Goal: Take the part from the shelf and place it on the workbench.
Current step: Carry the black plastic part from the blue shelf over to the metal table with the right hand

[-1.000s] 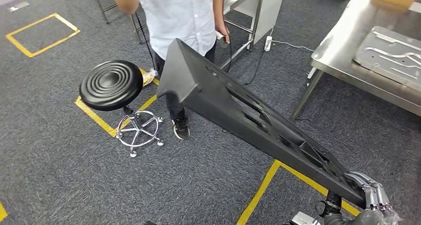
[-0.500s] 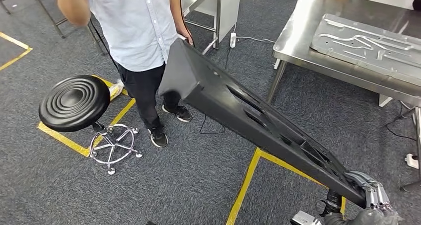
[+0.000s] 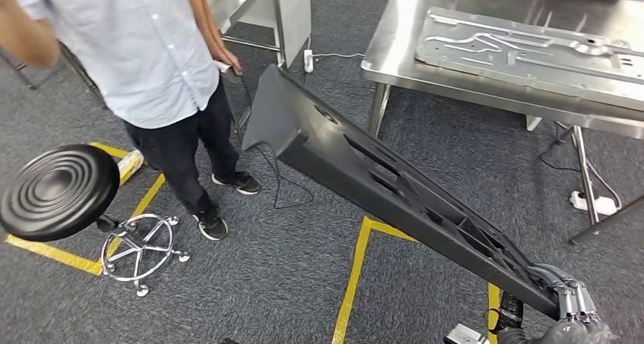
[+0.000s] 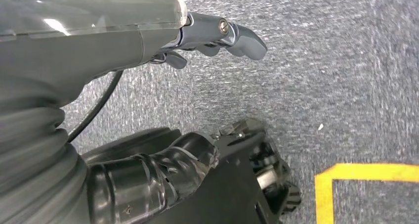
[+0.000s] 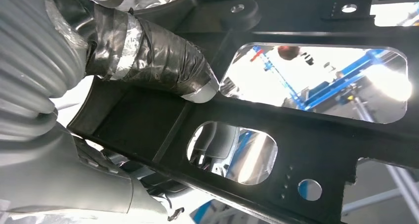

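Note:
A long black part (image 3: 364, 177) with several cut-out openings slants from the lower right up toward the middle of the head view. My right hand (image 3: 569, 302) grips its near end at the bottom right. In the right wrist view the part's black frame (image 5: 316, 135) crosses the picture, and my taped thumb (image 5: 158, 61) lies against it. The steel workbench (image 3: 395, 55) stands at the upper right. My left hand (image 4: 217, 33) hangs over grey carpet, its fingers open with nothing in them.
A person in a light shirt (image 3: 129, 48) stands at the upper left, close to the part's far end. A black round stool (image 3: 57, 192) stands at the left. A grey metal plate (image 3: 531, 48) lies on the workbench. Yellow floor tape (image 3: 353, 276) and cables (image 3: 273, 184) cross the carpet.
The whole scene has slid leftward in the head view, so the camera has turned right. The workbench now shows more fully. The part stays in my right hand.

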